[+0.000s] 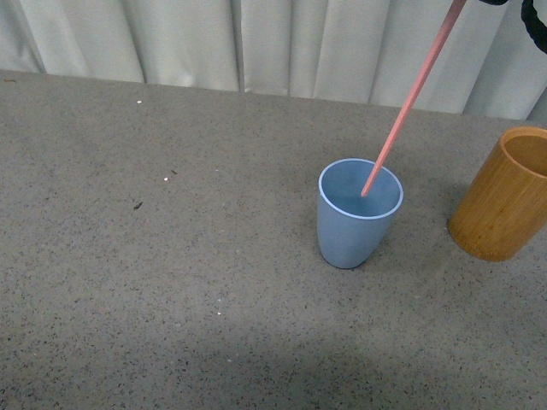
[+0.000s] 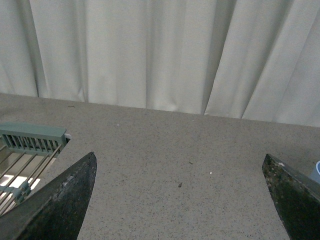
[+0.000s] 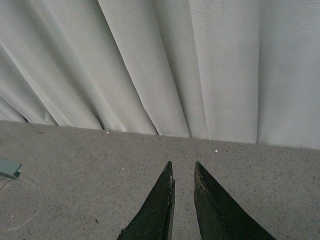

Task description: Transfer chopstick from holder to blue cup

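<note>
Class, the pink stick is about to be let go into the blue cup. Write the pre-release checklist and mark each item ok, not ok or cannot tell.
1. Lower tip of the chopstick inside the blue cup: ok.
2. Cup upright on the table: ok.
3. Stick vertical: not ok, it leans toward the upper right.
4. Holder apart from the cup: ok.
5. Right gripper gripping the stick: ok; fingers nearly closed on it.
6. Left gripper open and away from the cup: ok.
</note>
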Controlling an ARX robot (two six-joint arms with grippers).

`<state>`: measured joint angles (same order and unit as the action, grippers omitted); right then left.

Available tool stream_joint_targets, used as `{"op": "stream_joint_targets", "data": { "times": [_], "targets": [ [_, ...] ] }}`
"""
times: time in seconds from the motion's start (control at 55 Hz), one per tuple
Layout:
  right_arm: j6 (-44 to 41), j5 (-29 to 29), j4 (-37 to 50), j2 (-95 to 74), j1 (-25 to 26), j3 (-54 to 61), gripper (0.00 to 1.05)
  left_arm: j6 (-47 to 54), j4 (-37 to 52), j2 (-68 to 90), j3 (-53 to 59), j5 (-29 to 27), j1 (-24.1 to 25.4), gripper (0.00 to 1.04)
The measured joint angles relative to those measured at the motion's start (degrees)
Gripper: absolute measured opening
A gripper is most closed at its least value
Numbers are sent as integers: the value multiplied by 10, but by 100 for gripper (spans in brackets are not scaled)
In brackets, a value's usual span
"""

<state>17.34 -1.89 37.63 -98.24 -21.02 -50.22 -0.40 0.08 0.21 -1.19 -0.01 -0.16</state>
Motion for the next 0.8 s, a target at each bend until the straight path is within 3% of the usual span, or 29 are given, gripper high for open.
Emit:
{"op": "stream_joint_targets", "data": {
  "times": [0.4, 0.636, 0.8],
  "targets": [
    [2, 5, 7, -20, 7, 5, 12, 0, 0, 0, 0, 0, 0, 98],
    [0, 9, 3, -22, 0, 5, 48, 0, 0, 0, 0, 0, 0, 98],
    [0, -25, -16, -8, 6, 9, 82, 0, 0, 0, 0, 0, 0, 98]
  ]
}}
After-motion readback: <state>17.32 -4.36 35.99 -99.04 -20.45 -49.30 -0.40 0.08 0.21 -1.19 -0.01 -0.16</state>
